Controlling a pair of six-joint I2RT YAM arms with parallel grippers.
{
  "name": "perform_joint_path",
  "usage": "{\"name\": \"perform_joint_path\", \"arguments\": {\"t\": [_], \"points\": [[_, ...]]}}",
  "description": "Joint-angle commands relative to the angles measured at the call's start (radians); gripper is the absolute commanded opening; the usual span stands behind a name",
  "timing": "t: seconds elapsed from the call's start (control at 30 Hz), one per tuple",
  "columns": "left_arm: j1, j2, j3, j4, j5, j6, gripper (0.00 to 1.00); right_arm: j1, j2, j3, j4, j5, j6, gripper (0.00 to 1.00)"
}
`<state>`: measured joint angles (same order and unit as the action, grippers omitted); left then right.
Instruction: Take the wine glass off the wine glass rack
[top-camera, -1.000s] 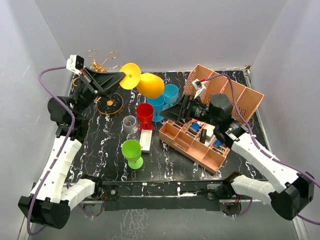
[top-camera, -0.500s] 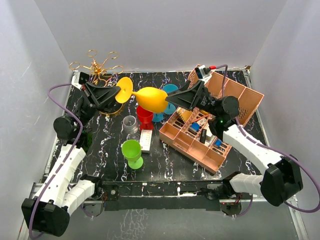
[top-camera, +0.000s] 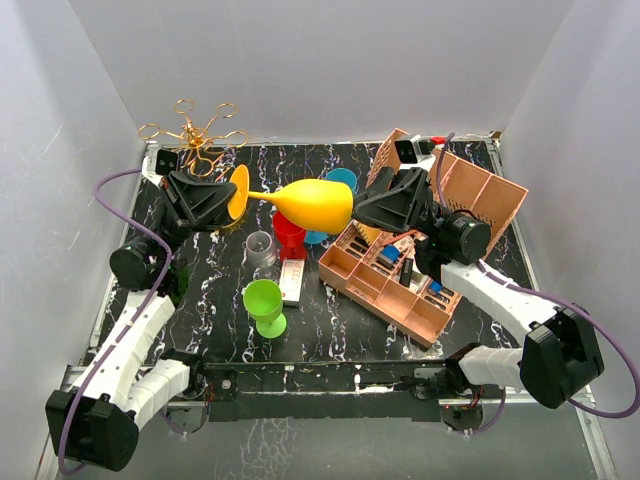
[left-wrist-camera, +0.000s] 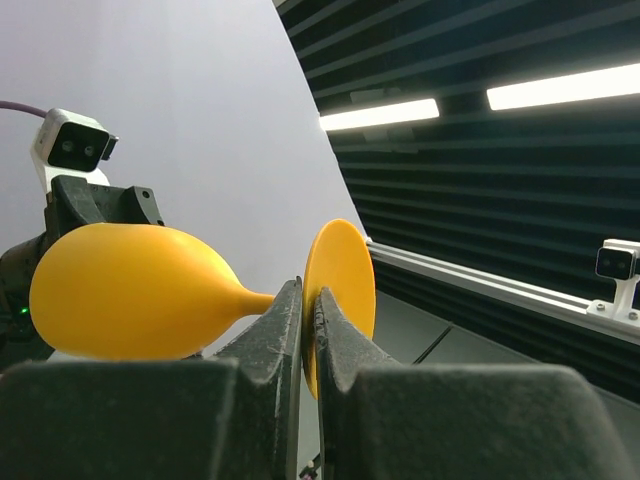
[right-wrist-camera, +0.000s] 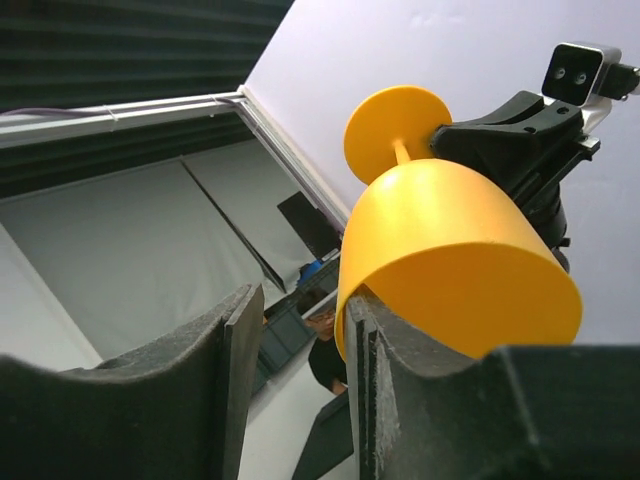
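Near the front stands a green cup (top-camera: 263, 298). Farther back, the yellow wine glass (top-camera: 312, 203) lies sideways in mid-air. The left claw (left-wrist-camera: 308, 300) is narrow, pinching the glass's foot. The right claw (right-wrist-camera: 300, 300) is wide, with the bowl's rim just beside one finger. The gold rack (top-camera: 192, 131) stands well apart, far left.

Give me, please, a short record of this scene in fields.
glass: yellow, level in mid-air between the arms, off the rack
rack: gold, rear left corner, apart from the glass
left fingers: shut on the glass's foot
right fingers: open, at the bowl's rim
below: red cup, green cup, organizer
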<state>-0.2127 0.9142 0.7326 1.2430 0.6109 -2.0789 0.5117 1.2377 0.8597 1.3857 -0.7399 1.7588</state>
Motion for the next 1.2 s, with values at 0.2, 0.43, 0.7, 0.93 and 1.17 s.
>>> {"name": "perform_joint_path", "arguments": {"t": [0.2,0.43,0.7,0.93,1.17], "points": [[0.003,0.000,0.006,-0.001,0.052,0.055,0.00,0.026,-0.003,0.005,0.145,0.046,0.066,0.37],[0.003,0.003,0.032,-0.046,0.085,0.095,0.00,0.040,0.008,0.005,0.153,0.034,0.055,0.21],[0.003,-0.074,0.026,-0.281,0.093,0.247,0.18,0.040,-0.112,-0.069,-0.025,0.015,-0.088,0.08],[0.003,-0.164,0.089,-0.722,0.085,0.533,0.70,0.039,-0.373,-0.133,-0.661,0.059,-0.431,0.08],[0.003,-0.232,0.252,-1.366,-0.103,0.940,0.97,0.039,-0.541,-0.022,-1.583,0.343,-0.902,0.08]]}}
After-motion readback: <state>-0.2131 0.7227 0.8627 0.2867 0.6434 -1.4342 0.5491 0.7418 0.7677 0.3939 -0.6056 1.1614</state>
